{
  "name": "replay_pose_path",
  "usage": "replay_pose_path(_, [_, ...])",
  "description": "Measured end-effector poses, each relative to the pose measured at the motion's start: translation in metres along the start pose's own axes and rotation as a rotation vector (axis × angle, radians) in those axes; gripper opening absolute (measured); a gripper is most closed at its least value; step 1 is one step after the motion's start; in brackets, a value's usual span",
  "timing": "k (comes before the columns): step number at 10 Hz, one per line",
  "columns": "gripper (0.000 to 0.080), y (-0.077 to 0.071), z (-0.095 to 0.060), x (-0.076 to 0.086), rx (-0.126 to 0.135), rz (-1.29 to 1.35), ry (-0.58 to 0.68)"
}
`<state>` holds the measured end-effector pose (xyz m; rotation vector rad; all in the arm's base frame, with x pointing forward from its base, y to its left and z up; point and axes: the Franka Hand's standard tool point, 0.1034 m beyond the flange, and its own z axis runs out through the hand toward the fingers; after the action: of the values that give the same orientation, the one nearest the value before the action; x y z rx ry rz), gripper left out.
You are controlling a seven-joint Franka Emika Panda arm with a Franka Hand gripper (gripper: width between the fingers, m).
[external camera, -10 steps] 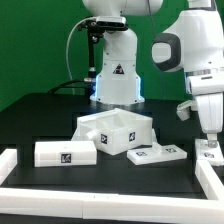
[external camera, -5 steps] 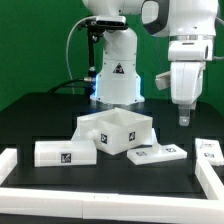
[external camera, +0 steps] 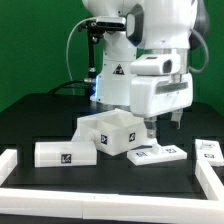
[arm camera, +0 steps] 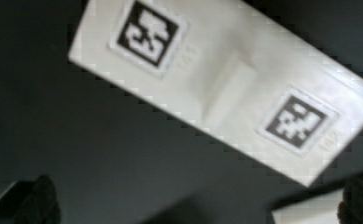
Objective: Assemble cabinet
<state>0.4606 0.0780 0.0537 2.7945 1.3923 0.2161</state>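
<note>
The cabinet (external camera: 115, 132), an open white box with a tag on its side, stands mid-table. A flat white panel (external camera: 157, 153) with two square tags lies just to its right in the exterior view. It fills the upper right part of the wrist view (arm camera: 222, 85). My gripper (external camera: 163, 125) hangs open and empty above this panel, close to the cabinet's right wall. In the wrist view the gripper (arm camera: 196, 205) shows only its two dark fingertips (arm camera: 21, 200), set wide apart with bare table between them.
A long white block (external camera: 63, 152) with a tag lies at the exterior view's left of the cabinet. A smaller tagged white piece (external camera: 208, 150) lies at the right. White border rails (external camera: 100, 195) run along the front and sides. The robot base (external camera: 115, 75) stands behind.
My arm has swung from the exterior view's right edge leftward and up, from above the small right-hand piece to above the flat panel beside the cabinet.
</note>
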Motion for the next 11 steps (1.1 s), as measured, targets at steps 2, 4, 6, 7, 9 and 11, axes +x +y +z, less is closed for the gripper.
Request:
replay_pose_path(2, [0.0798,0.013,0.001,-0.012,0.013,-0.019,-0.016])
replay_pose_path(4, [0.0798,0.012,0.004,-0.013,0.020,0.004,-0.020])
replay_pose_path(6, [0.0798,0.016,0.021,-0.021,0.056,0.149,-0.051])
replay_pose_path(7, [0.0798,0.012,0.027,-0.016,0.062,0.198,-0.054])
replay_pose_path(9, [0.0798,0.000,0.037,-0.007,0.051,0.217,-0.029])
replay_pose_path(11, [0.0667,-0.002,0.041,-0.009,0.048,0.214,-0.022])
